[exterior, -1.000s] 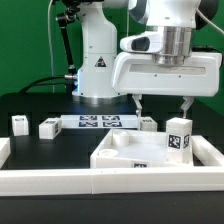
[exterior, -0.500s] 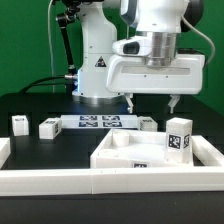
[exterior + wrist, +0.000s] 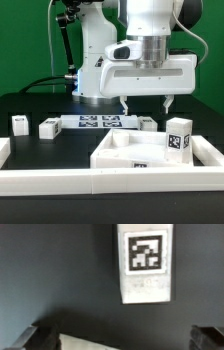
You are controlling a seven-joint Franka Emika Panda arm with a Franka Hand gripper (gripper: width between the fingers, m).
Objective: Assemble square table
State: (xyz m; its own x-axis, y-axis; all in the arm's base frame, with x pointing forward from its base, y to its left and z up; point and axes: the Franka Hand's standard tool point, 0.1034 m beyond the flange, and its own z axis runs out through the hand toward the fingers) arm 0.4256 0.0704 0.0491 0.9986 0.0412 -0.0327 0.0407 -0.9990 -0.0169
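Above the bare table, just off the marker board's end on the exterior view's right, the gripper (image 3: 146,103) is hanging with its jaws spread wide, gripping nothing. Trouble is likely lying in the descent. The nearest leg (image 3: 148,122) is sitting just beside that end of the marker board, so a slightly offset drop could be landing a fingertip on top of it, toppling it, or catching the board's thin edge. The plastic is looking hard, smooth and glossy, so a shallow pinch may be letting a blocky leg twist.

The square tabletop (image 3: 130,152), a white slab with a raised rim, is lying nearer the camera than the marker board. An upright leg (image 3: 179,137), tagged in black and white, is standing at the slab's near right corner. Off the marker board's other end, the outer leg (image 3: 19,123) and the inner leg (image 3: 47,127) are resting on the matte black table (image 3: 60,145).
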